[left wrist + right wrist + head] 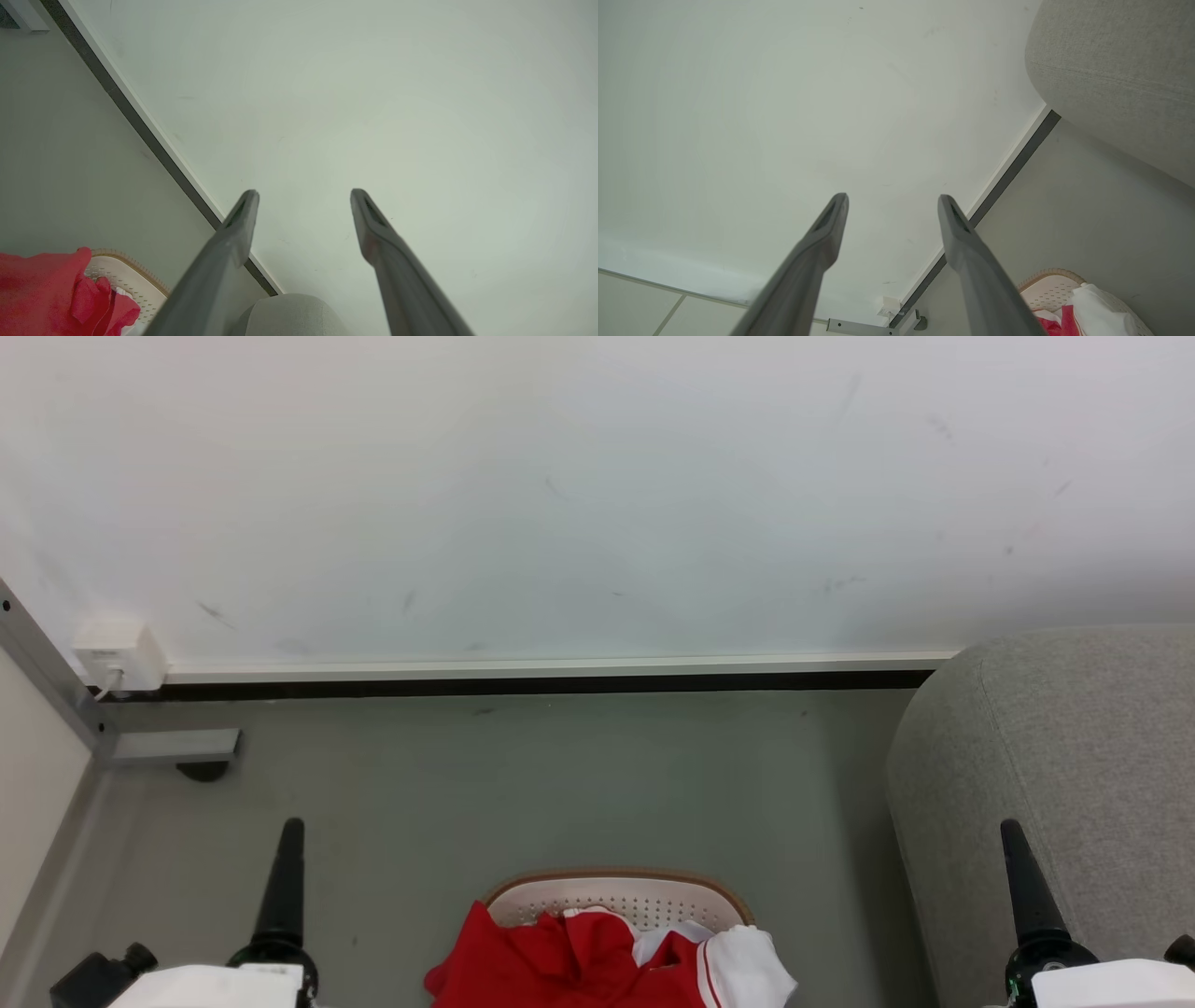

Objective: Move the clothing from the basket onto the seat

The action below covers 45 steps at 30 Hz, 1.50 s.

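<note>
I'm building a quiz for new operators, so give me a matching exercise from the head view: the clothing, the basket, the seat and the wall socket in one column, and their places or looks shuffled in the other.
1 clothing
2 basket
3 seat
4 wall socket

A light grey, at the right edge
B low on the wall, far left
C cream with a brown rim, on the floor, bottom centre
D red with white, in a heap

Pairs: 1-D, 2-C, 3-A, 4-B

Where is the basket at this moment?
In the head view, the basket stands on the floor at bottom centre, left of the seat, with the clothing in it.
</note>
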Motion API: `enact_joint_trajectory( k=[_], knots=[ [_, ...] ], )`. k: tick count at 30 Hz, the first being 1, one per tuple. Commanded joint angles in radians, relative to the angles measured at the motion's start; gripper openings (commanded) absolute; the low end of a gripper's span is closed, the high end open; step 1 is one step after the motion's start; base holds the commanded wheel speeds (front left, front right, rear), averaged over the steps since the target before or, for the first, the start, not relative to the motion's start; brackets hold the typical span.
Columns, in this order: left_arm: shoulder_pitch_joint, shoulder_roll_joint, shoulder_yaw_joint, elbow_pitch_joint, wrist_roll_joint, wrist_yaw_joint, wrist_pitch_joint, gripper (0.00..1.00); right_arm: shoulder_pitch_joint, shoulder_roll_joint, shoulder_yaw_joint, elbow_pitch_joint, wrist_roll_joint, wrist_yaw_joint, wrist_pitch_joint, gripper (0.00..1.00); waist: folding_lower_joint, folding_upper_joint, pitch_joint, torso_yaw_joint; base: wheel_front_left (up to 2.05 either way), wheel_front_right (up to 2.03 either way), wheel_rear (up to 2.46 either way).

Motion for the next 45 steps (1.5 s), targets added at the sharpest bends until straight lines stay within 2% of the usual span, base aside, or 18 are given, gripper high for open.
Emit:
enact_joint_trajectory(
  k=[1,9,11,12,21,33,45],
  knots=[
    [-0.007,0.008,-0.001,-0.024,0.057,-0.004,-0.011,1.00,-0.023,-0.012,0.008,-0.021,-0.040,-0.001,-0.011,1.00,0.0000,0.0000,0.000,0.000,0.00,0.00,0.00],
    [0.007,0.009,-0.012,-0.057,0.259,-0.005,-0.040,1.00,-0.021,-0.015,0.024,-0.038,-0.207,-0.001,-0.040,1.00,0.0000,0.0000,-0.002,-0.001,0.00,0.00,0.00],
    [0.009,0.009,-0.013,-0.059,0.281,-0.005,-0.043,1.00,-0.021,-0.015,0.026,-0.040,-0.228,-0.001,-0.044,1.00,0.0000,0.0000,-0.003,-0.001,0.00,0.00,0.00],
    [0.011,0.010,-0.017,-0.061,0.330,-0.002,-0.050,1.00,-0.019,-0.015,0.033,-0.041,-0.272,-0.001,-0.050,1.00,0.0000,0.0000,-0.003,-0.001,0.00,0.00,0.00],
    [0.013,0.029,-0.050,-0.051,0.526,0.027,-0.080,1.00,-0.015,-0.018,0.054,-0.018,-0.481,-0.001,-0.079,1.00,0.0000,0.0000,-0.006,-0.002,0.00,0.00,0.00],
    [0.016,0.041,-0.068,-0.048,0.651,0.052,-0.111,1.00,-0.021,-0.016,0.084,0.002,-0.685,-0.001,-0.112,1.00,0.0000,0.0000,-0.010,-0.002,0.00,0.00,0.00],
    [0.024,0.049,-0.079,-0.056,0.762,0.060,-0.144,1.00,-0.010,-0.005,0.076,0.018,-0.808,-0.001,-0.140,1.00,0.0000,0.0000,-0.014,-0.001,0.00,0.00,0.00]
  ],
)
